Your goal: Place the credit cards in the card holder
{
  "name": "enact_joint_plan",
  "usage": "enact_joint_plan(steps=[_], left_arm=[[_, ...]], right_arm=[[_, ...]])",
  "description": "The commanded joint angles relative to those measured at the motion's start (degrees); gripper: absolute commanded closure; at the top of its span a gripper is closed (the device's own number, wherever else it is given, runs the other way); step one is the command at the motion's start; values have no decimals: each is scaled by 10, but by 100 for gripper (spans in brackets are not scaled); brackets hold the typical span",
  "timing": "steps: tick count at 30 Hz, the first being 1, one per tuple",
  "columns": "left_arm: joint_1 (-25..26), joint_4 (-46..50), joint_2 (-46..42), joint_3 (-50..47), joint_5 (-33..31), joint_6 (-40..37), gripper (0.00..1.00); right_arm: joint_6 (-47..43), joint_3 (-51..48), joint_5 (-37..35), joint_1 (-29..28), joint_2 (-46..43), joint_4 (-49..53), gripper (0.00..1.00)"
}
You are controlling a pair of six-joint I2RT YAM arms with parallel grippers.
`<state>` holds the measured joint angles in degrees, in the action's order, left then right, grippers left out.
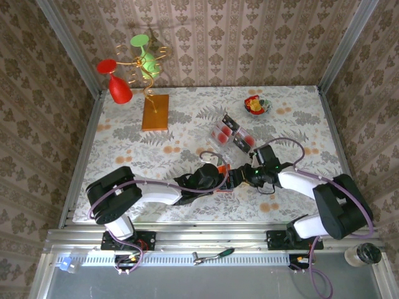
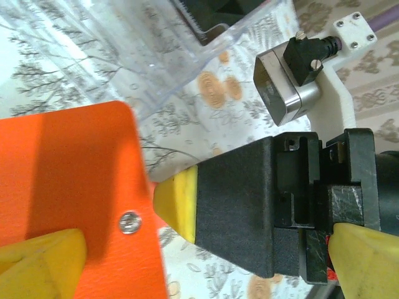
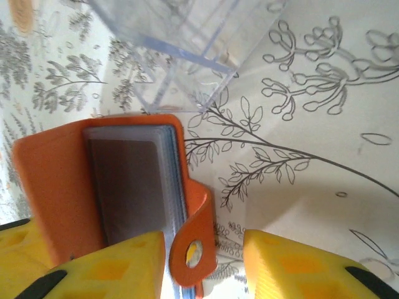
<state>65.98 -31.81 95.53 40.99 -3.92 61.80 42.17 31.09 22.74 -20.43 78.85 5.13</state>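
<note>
nearest the lens, the right gripper (image 3: 204,246) showed two yellow fingers (image 3: 112,268) parted, with the tab (image 3: 201,208) of the holder (image 3: 50,162) standing loose in the gap. it was open and pinched nothing that i could see. the holder lay open on the table (image 1: 299,124) just under that gripper, grey-blue sleeves (image 3: 134,187) up, beside a corner of the clear tray (image 3: 187,43). no red-and-white face showed among the sleeves, though whether a card sat deep inside could not be told.

the left gripper (image 1: 218,177) met the right one over the holder. in its wrist view its own fingers (image 2: 40,265) stood wide apart, one lying over the orange cover near the stud (image 2: 129,222) – whether it pressed down i could not tell – and it held nothing.

the cards (image 1: 222,132) lay in the tray, a little beyond the holder, none in either gripper. i judged the task barely begun – the holder was open and attended, but each card had yet to be lifted out and slid in.
</note>
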Motion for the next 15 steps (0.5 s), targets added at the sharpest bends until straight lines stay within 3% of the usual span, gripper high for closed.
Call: enact_joint_plan(steps=[1,8,15], left_arm=[[4,15,12,-14,-14,10,0],[2,29,-20,-3,-13,-19,0],[-24,65,-79,-4,-5,-41,0]], right_arm=[[-18,22,0,15,-43,47,59],[-26,13,-10,33,-82,80,61],[-26,17,-6,31,-150,121,74]])
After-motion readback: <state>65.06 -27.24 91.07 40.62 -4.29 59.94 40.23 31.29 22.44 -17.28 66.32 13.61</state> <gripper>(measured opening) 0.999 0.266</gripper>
